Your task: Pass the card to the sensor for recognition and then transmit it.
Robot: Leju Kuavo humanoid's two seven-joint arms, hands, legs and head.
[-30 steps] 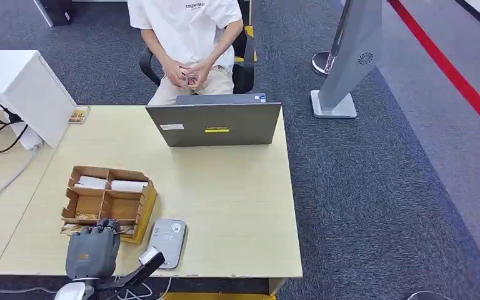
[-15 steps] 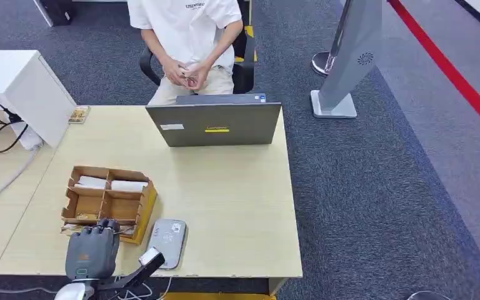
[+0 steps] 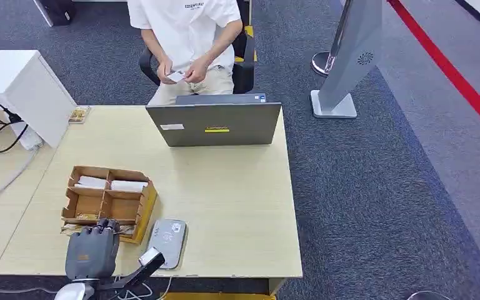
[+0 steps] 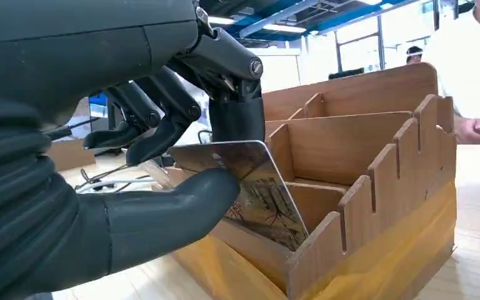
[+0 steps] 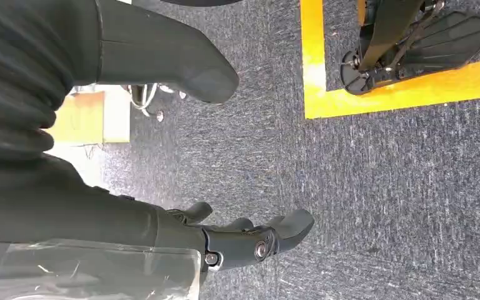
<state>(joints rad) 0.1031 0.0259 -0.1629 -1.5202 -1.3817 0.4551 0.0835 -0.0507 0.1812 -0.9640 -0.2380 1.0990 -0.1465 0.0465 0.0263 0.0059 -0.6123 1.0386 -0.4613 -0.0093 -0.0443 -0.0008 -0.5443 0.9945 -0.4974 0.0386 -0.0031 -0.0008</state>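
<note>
The card (image 4: 256, 187) sits pinched between my left thumb and the darker fingers (image 4: 162, 128) above it, tilted, its lower edge down in the near compartment of the wooden box (image 4: 375, 187). In the head view my left hand (image 3: 92, 250) is at the box's (image 3: 107, 201) near edge, toward 7 o'clock on the table (image 3: 237, 206). The sensor (image 3: 167, 242), a flat grey pad, lies just beside the box at its 4 o'clock, near the table's front edge. Two white rolls lie in the box's far compartments. A grey laptop (image 3: 215, 123) stands at 12 o'clock, its lid turned toward me. Behind it a person (image 3: 187, 37) sits in a chair, holding a small white card just above the lap in both hands. My right hand (image 5: 225, 237) hangs over dark carpet with its fingers apart, holding nothing.
</note>
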